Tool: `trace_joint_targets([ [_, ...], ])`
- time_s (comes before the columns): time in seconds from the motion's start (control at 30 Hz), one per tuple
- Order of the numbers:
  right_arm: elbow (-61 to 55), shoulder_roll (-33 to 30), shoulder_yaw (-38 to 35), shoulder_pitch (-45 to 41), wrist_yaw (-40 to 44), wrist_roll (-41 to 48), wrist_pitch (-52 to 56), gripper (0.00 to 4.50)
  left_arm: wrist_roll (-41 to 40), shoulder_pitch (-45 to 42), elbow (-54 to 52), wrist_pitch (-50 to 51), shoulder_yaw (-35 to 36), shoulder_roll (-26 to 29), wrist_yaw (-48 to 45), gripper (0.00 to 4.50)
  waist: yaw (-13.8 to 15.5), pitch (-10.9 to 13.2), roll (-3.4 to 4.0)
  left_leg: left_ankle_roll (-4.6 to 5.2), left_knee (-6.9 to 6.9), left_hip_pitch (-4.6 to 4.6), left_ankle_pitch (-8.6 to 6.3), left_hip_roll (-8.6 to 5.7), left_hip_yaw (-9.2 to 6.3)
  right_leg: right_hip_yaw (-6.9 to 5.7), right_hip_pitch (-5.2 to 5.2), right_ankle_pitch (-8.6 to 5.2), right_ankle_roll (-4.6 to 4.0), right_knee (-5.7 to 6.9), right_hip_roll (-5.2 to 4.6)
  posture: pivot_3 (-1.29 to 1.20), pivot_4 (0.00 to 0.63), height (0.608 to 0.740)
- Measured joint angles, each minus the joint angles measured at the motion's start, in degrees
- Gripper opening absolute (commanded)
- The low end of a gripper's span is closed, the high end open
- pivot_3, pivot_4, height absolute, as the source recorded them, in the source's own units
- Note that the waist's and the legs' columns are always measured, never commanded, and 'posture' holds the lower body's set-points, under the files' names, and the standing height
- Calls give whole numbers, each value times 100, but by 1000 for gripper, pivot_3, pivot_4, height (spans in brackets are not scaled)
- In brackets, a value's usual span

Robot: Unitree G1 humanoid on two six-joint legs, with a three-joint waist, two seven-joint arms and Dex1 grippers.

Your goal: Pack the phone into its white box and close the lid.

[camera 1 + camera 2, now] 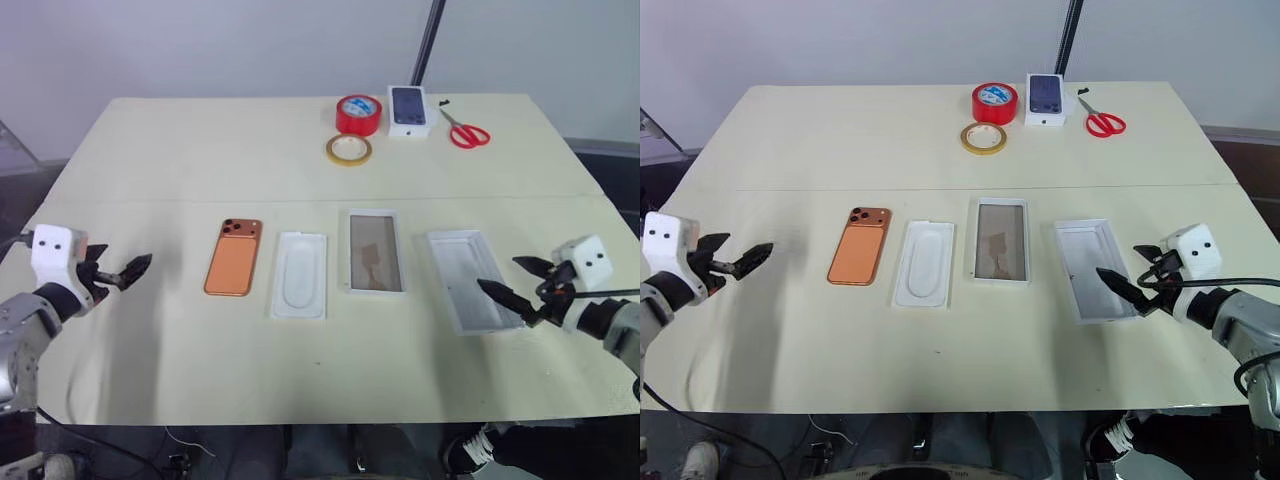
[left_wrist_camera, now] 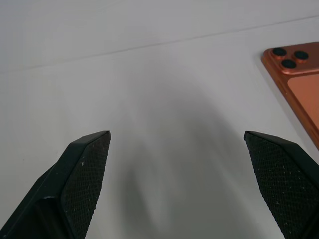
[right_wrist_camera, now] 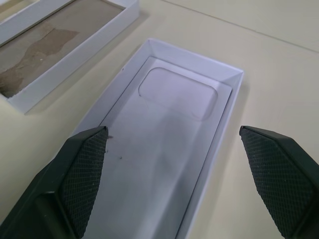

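Observation:
The orange-copper phone (image 1: 233,257) lies back up on the table, left of centre. To its right sit a white insert (image 1: 300,274) with a rounded recess, then the white box (image 1: 375,291) with a brownish floor, then the plain white lid (image 1: 470,279), inside up. My left gripper (image 1: 120,270) hovers open near the table's left edge, well left of the phone (image 2: 299,84). Over the lid's near right corner my right gripper (image 1: 498,272) is open, nothing between its fingers; the lid (image 3: 164,149) lies just ahead of them.
At the back of the table are a red tape roll (image 1: 358,115), a yellowish tape ring (image 1: 348,149), a white carton printed with a dark phone (image 1: 408,108) and red scissors (image 1: 466,131). A dark pole (image 1: 430,40) rises behind.

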Motion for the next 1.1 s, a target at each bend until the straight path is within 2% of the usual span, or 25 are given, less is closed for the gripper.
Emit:
trace_joint_targets([
  [0.37,-1,4,61,-324,-202,53,-74,4430,-25,-29,-133,23,-77,-124,150,4500,-11,0,0,1,-1,0,0,0,1,0,-1,0,0,0,0,0,150,735],
  [0.7,-285,215,1118,-1165,-439,-72,-117,4430,-264,-170,-893,395,-574,-607,389,4500,-6,0,0,0,3,-1,0,0,-1,0,-2,0,1,4,1,0,150,735],
  [0.9,-535,399,2130,-1571,-461,-360,-115,4430,-684,-371,-1836,1163,-1300,-1002,616,4500,4,0,-1,0,7,-4,0,-3,-2,-2,-2,1,2,5,0,0,150,735],
  [1.1,-649,436,2306,-1664,-459,-421,-81,4430,-1035,-808,-2216,2285,-1629,-1427,1326,4500,12,0,-2,1,12,-3,0,-4,-5,-11,0,1,2,8,2,0,150,735],
])
